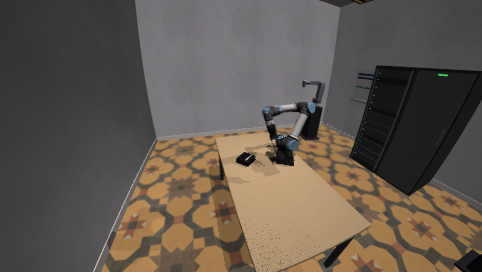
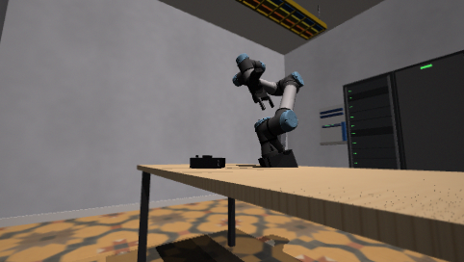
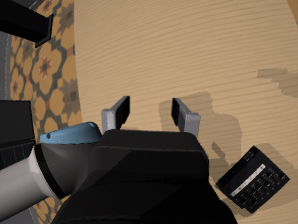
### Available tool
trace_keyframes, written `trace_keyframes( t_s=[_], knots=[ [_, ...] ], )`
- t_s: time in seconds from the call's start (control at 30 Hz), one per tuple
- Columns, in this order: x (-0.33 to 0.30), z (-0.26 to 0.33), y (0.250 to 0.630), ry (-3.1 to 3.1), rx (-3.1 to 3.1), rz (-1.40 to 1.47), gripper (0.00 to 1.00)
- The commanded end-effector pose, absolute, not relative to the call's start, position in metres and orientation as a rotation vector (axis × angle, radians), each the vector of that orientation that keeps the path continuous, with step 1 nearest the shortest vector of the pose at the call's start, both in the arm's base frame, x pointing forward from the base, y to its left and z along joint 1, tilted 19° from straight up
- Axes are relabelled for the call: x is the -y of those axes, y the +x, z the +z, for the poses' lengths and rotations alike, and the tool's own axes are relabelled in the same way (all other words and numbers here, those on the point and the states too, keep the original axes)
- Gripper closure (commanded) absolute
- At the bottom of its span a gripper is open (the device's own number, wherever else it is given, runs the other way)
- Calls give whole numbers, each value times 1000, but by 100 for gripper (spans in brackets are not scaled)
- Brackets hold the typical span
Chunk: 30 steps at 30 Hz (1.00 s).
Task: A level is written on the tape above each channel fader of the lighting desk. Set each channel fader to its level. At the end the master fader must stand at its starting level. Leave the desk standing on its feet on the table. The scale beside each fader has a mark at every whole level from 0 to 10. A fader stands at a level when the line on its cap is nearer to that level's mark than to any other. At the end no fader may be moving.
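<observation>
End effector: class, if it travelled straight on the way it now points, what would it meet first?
Probably the bare wooden table top. The open end effector points there, with the lighting desk off to the side; depth is unclear.

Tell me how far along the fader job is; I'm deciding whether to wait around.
Nothing looks done: the gripper hangs open and empty, high above the table, well away from the lighting desk. The desk stands flat on the table. In hand is only the approach. Every channel fader remains to be set; the tape levels and cap positions are too small to read.
</observation>
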<state>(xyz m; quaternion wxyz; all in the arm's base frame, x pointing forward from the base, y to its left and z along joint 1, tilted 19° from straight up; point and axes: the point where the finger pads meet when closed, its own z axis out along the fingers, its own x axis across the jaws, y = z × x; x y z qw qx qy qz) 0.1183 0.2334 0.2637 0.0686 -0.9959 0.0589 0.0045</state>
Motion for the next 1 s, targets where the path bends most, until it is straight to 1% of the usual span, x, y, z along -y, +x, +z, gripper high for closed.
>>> trace_keyframes(
  t_s=[0.0,0.67,0.83,0.97],
  knots=[
    [-233,264,118,-2999,-177,13,0],
    [-233,264,120,-2998,-188,10,0],
    [-229,262,137,-2992,-278,-12,0],
    [-220,260,165,-2974,-439,-52,0]
  ],
)
